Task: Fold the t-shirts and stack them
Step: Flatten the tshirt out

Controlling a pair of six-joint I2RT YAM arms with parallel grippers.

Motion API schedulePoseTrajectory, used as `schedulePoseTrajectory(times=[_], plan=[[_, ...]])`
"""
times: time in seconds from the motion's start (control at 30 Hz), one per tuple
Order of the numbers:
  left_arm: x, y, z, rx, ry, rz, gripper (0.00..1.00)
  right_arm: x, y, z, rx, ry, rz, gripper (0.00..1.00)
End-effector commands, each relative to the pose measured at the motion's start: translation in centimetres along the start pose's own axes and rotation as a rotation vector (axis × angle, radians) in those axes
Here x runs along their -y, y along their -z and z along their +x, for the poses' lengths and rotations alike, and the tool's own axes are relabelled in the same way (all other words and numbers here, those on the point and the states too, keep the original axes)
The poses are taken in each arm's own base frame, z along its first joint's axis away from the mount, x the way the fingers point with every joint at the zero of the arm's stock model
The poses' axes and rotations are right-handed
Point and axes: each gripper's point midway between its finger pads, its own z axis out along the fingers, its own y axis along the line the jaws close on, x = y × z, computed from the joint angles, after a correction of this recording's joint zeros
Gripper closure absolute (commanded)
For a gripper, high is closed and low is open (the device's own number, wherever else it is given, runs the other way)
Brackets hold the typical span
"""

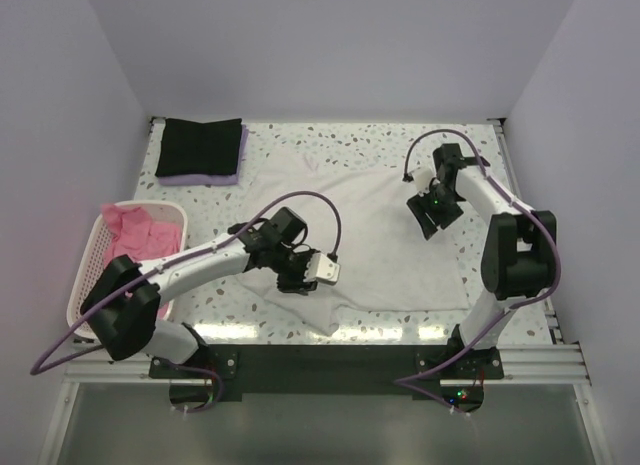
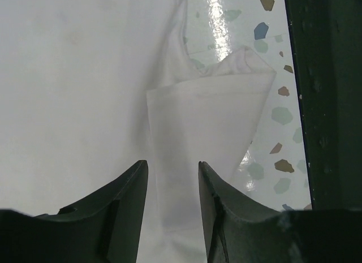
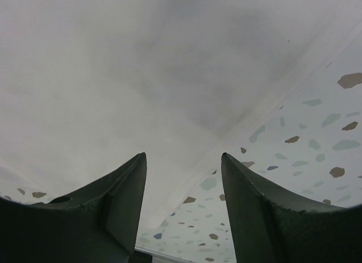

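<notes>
A white t-shirt (image 1: 370, 225) lies spread flat across the middle of the table. My left gripper (image 1: 292, 282) is open, low over the shirt's near-left sleeve (image 2: 203, 121), which lies folded and shows between the fingers; the gripper (image 2: 172, 168) holds nothing. My right gripper (image 1: 431, 217) is open just above the shirt's right part. In the right wrist view the gripper (image 3: 182, 158) straddles the shirt's hemmed edge (image 3: 243, 119). A folded black t-shirt (image 1: 200, 145) rests on a lavender one (image 1: 205, 178) at the back left. Pink t-shirts (image 1: 140, 233) fill the basket.
A pale pink lattice basket (image 1: 88, 270) stands at the left edge. The speckled table top (image 1: 480, 275) shows right of the shirt. The table's dark front rail (image 2: 328, 104) runs close beside the left gripper. White walls enclose the back and sides.
</notes>
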Motion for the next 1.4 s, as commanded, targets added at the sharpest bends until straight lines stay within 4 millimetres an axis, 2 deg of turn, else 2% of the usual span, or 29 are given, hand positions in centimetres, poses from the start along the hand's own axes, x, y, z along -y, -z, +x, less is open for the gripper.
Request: schedulePoseTrajectory(times=[0.0, 0.17, 0.3, 0.47, 0.6, 0.8, 1.37], plan=[[-2.3, -1.6, -1.5, 0.022, -0.031, -0.055, 0.55, -0.5, 1.9, 0.5, 0.035, -0.001, 0.001, 0.41], [-3.4, -3.4, -1.6, -0.001, -0.029, -0.035, 0.55, -0.5, 2.2, 1.5, 0.031, 0.007, 0.013, 0.41], [-3.5, -4.4, -1.4, -0.018, -0.038, -0.006, 0.57, -0.4, 1.7, 2.0, 0.022, 0.002, 0.016, 0.42], [-2.6, -4.9, -1.1, -0.035, -0.062, 0.039, 0.62, 0.0, 1.4, 2.3, 0.013, -0.005, 0.014, 0.42], [-1.6, -4.7, -1.8, -0.014, -0.093, 0.054, 0.66, 0.2, 1.1, 2.5, 0.005, -0.01, 0.012, 0.42], [-0.9, -5.1, -1.7, -0.023, -0.097, 0.072, 0.67, 0.1, 0.8, 2.5, 0.005, -0.02, -0.005, 0.42], [-1.3, -6.9, 0.6, -0.099, -0.09, 0.093, 0.59, 0.5, 0.8, 3.1, -0.001, -0.023, -0.004, 0.42]])
